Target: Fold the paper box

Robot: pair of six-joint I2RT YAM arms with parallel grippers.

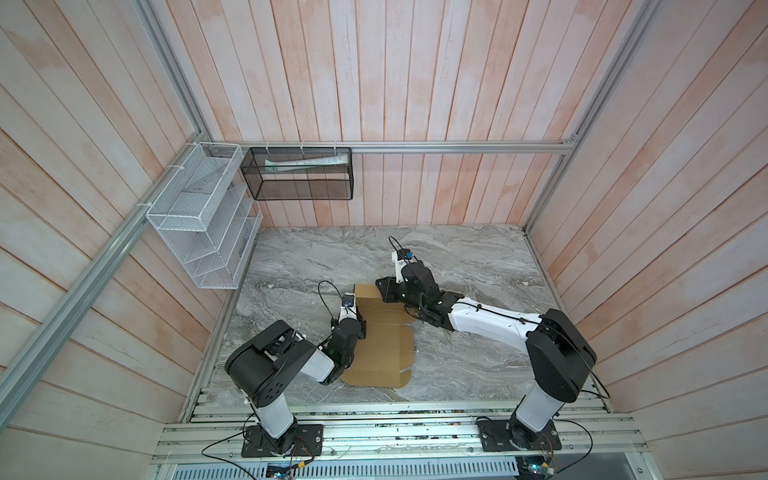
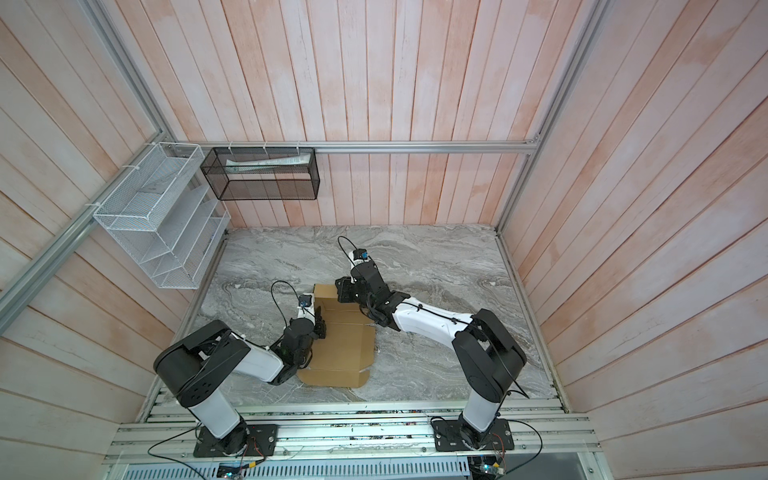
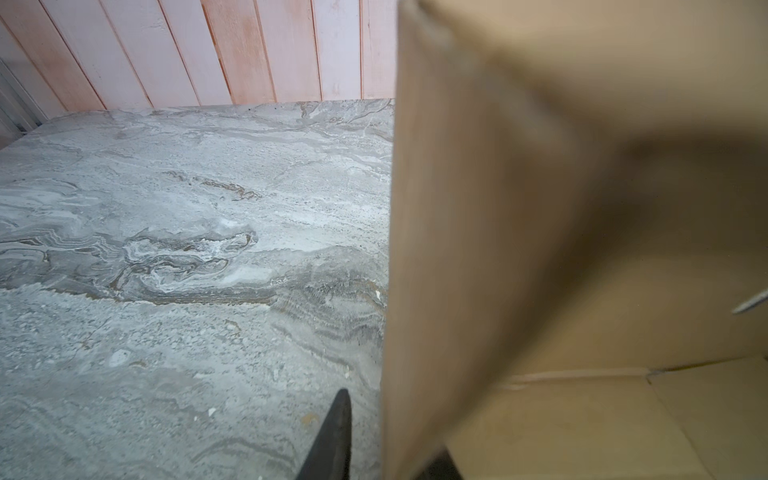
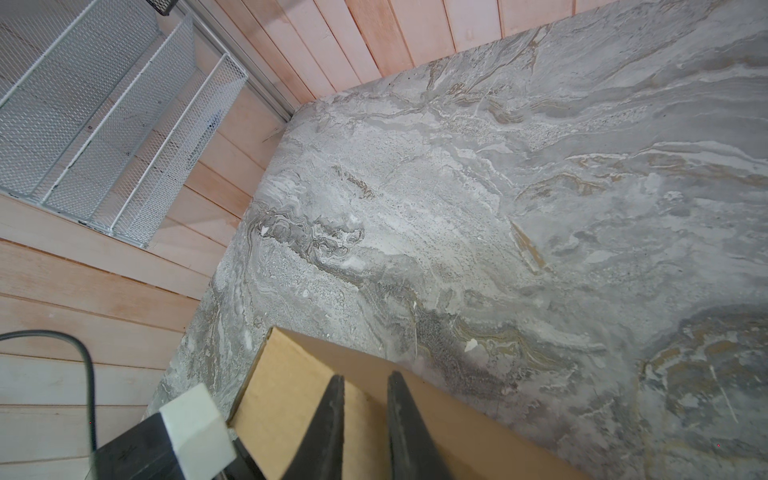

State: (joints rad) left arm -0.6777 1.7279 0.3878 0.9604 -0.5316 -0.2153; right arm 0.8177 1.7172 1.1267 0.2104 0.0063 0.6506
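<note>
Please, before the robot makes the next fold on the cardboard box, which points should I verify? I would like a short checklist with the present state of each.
1. Paper box lies on the marble table, between both arms: ok.
2. Far flap stands upright: ok.
3. Right gripper is at the far flap, fingers slightly apart over its face; whether it presses on it: cannot tell.
4. Left side flap stands between the fingers of the left gripper; whether the grip is firm: cannot tell.
5. Near panel with its tabs folded up: not ok, it lies flat on the table.
</note>
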